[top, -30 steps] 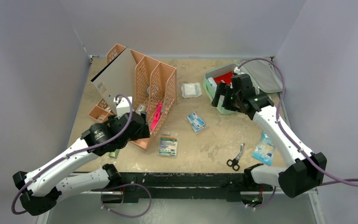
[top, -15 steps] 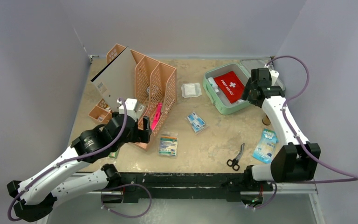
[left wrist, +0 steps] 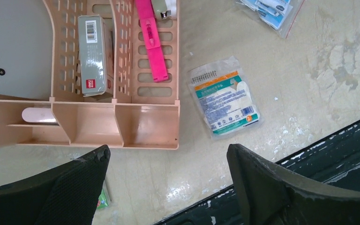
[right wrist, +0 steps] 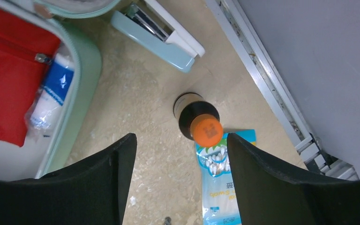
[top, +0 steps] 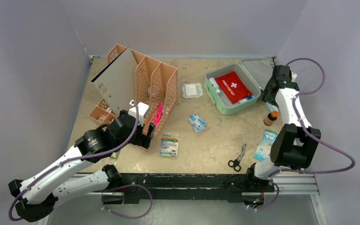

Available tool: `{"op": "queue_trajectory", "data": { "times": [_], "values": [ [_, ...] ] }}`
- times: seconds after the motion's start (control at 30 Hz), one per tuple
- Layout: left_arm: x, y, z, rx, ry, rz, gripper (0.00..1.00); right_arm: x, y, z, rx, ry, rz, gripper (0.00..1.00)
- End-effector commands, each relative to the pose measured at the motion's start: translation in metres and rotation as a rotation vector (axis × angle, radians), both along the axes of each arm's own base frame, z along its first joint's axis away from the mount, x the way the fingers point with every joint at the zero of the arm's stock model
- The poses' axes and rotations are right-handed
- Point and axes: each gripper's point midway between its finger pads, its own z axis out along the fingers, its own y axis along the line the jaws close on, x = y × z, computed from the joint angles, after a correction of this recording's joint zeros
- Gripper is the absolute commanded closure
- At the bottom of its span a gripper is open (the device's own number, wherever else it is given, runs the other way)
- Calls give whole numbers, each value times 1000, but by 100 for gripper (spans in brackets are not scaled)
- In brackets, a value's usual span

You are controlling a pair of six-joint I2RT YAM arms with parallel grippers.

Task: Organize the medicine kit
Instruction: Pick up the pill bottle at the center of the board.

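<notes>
Top external view places the medicine kit [top: 227, 111] in the upper right of the frame, flat on the table [top: 213, 143]. Its grey-lined lid [top: 258, 70] is hinged back toward the far corner, so the tray is open to loading from above. 1 red pouch [top: 233, 86] lies inside, and a wrapped roll [right wrist: 51, 93] is tucked between the pouch and the kit wall, which leaves little spare room. In the right wrist view the right gripper [right wrist: 180, 138] is released and grasps nothing. Its jaws stand apart on either side of a dark bottle [right wrist: 199, 119] with an orange cap, which stands upright at frame centre just outside the kit. That alignment suggests the bottle is the next pick; being narrow and upright, it could tip if 1 finger lands first. A blue sachet [right wrist: 220, 187] lies just below the bottle and a pale blue stapler [right wrist: 157, 33] lies above it. The left gripper [left wrist: 168, 150] is likewise spread and empty, hovering over the near end of the orange rack [left wrist: 122, 126], with a gauze packet [left wrist: 225, 101] on the table just right of it. Scissors [top: 236, 159] lie loose at lower right of the top view. Judgement: the task is partly done.
</notes>
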Motion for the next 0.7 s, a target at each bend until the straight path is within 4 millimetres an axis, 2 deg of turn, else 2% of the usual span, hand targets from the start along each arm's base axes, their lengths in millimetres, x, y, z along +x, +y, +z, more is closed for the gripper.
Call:
{"op": "queue_trajectory", "data": {
  "times": [0.0,0.3,0.43,0.67],
  "values": [
    [5,-7,0,17,-37,-69,6,2,-5,-6,86,-19,6,29],
    [8,-14,-5,23,-19,-70,7,0,-17,-25,109,6,-26,33],
    [10,-16,-2,21,-30,-80,8,0,-15,-31,143,14,-22,36],
    [13,-20,5,31,-37,-94,8,-15,-19,-44,131,95,-49,38]
  ]
}}
